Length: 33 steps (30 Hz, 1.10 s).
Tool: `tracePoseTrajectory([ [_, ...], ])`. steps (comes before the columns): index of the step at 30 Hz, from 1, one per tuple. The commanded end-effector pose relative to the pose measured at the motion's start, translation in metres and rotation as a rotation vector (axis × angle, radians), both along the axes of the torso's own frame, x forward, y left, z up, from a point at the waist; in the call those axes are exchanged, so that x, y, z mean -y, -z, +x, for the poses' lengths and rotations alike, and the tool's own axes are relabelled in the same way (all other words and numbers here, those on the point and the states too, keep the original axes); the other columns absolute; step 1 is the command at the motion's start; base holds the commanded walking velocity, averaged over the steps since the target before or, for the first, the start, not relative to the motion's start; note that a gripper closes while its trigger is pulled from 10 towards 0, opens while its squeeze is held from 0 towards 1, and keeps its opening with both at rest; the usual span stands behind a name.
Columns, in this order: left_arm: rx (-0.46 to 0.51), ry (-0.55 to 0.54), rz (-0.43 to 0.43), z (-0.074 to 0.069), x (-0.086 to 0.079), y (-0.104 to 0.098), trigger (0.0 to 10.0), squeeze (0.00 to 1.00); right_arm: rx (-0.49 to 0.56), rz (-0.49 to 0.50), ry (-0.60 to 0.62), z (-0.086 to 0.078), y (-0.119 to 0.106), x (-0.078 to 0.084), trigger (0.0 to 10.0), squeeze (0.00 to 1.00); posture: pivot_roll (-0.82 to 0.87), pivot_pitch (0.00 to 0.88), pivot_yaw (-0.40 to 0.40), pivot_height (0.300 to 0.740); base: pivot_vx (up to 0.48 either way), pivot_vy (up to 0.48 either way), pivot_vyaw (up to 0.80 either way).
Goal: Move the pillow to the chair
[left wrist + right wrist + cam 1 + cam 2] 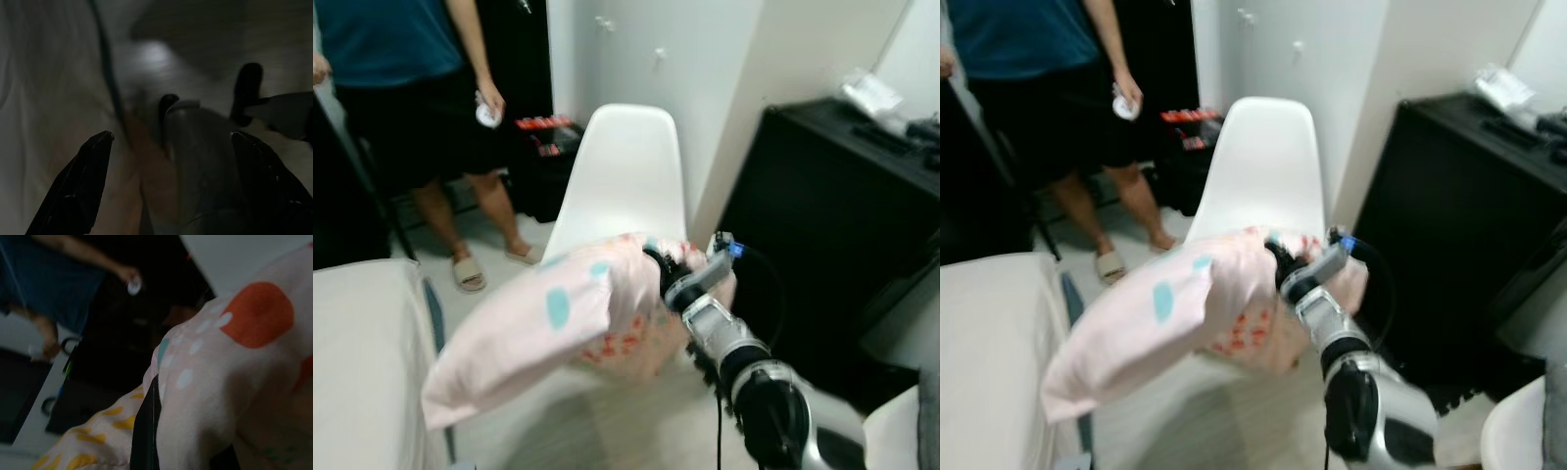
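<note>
A pink pillow (558,318) with teal and red spots hangs in the air in front of a white shell chair (626,166), covering the chair's seat. My right gripper (658,266) is shut on the pillow's right end, and the rest of the pillow sags down to the left. In the right wrist view the pillow's fabric (234,362) bulges over one black finger (145,431). My left gripper (171,133) hangs low in the dark with its two fingers spread open and nothing between them.
A person (401,59) in a blue top and sandals stands at the back left, holding a small white object. A black cabinet (822,196) stands right of the chair. A bed (362,352) fills the near left. White wall lies behind the chair.
</note>
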<state>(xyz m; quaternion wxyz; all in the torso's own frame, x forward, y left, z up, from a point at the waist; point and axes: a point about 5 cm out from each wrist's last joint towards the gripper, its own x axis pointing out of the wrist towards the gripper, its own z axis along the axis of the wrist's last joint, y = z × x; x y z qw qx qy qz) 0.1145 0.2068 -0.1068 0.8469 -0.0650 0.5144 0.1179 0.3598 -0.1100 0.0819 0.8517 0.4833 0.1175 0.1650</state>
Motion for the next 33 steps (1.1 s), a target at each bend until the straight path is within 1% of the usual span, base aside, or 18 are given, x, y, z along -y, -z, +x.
tracePoseTrajectory([
  [1,-0.008,0.005,-0.028,-0.004,0.006,0.002,10.0,0.00,0.101,-0.012,0.013,0.009,-0.018,0.003,10.0,0.00,0.06,0.025,-0.067,0.740,0.000,0.000,0.00],
  [4,0.000,0.012,-0.031,-0.002,0.007,0.002,10.0,0.00,0.102,-0.085,-0.041,0.007,-0.015,-0.005,10.0,0.00,0.06,0.025,-0.068,0.740,0.203,0.000,0.00],
  [6,0.002,0.018,-0.032,-0.001,0.008,0.001,10.0,0.00,0.098,-0.100,-0.047,0.006,-0.014,-0.006,10.0,0.00,0.06,0.025,-0.069,0.740,0.375,0.000,0.00],
  [15,0.011,0.021,-0.039,0.001,0.008,0.001,10.0,0.00,0.092,-0.116,-0.049,0.005,-0.011,-0.007,10.0,0.00,0.06,0.027,-0.066,0.740,0.396,0.000,0.00],
  [20,0.015,0.023,-0.047,0.001,0.009,0.001,10.0,0.00,0.091,-0.131,-0.056,0.004,-0.010,-0.011,10.0,0.00,0.07,0.030,-0.067,0.740,0.403,0.000,0.00],
  [24,0.016,0.022,-0.050,0.001,0.009,0.001,10.0,0.00,0.101,-0.127,-0.057,0.006,-0.014,-0.013,10.0,0.00,0.06,0.028,-0.065,0.740,0.407,0.000,0.00],
  [33,0.019,0.028,-0.051,0.002,0.009,0.001,10.0,0.00,0.110,-0.132,-0.052,0.008,-0.017,-0.011,10.0,0.00,0.07,0.027,-0.069,0.740,0.409,0.000,0.00],
])
